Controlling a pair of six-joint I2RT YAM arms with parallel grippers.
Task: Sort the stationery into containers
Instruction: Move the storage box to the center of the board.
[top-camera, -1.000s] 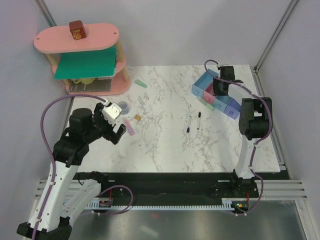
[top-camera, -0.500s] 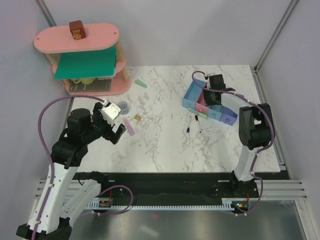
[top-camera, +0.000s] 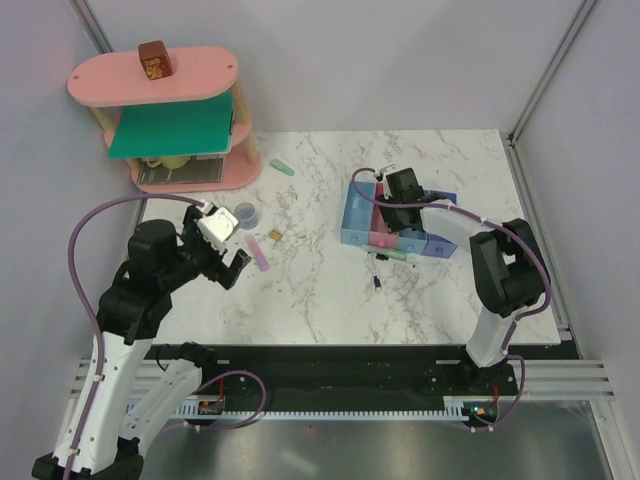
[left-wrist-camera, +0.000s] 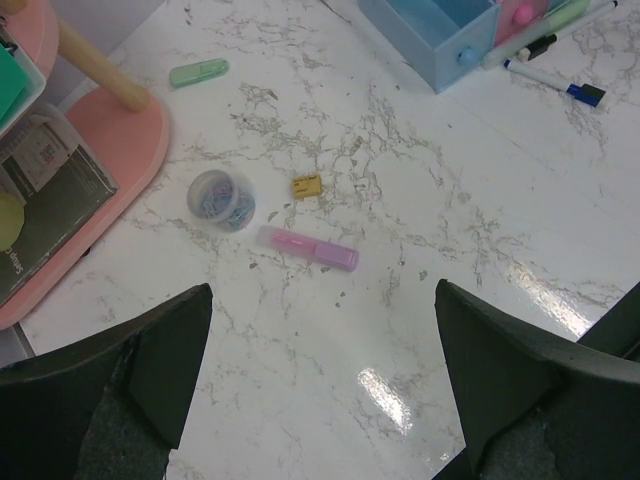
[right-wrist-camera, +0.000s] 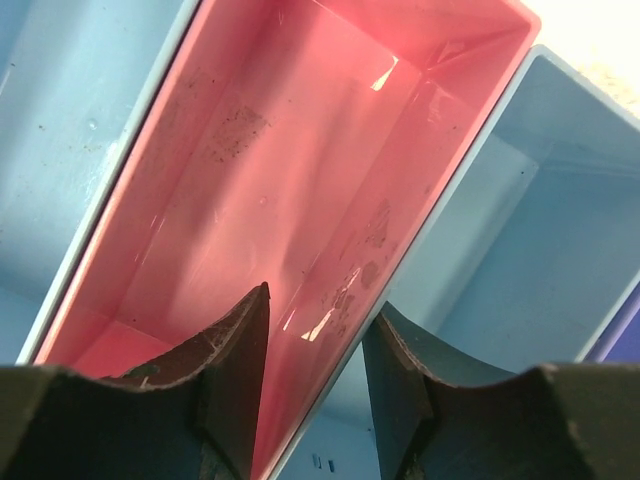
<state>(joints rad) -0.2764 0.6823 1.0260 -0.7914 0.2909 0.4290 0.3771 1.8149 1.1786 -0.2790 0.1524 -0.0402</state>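
Lilac bar (left-wrist-camera: 307, 249) is shown on the worktop (left-wrist-camera: 480, 230) just ahead of the wide-open, empty left gripper (left-wrist-camera: 322, 300) (the nearer one), lengthwise across its gap; right gripper (right-wrist-camera: 318, 305) is clamped on the bin row (top-camera: 352, 210).

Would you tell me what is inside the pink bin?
The pink bin shows only a smudged bare floor; the right hand straddles its wall and covers the near end.

Overhead wide, left wrist high, right wrist — seemingly — inside bins (right-wrist-camera: 300, 200)
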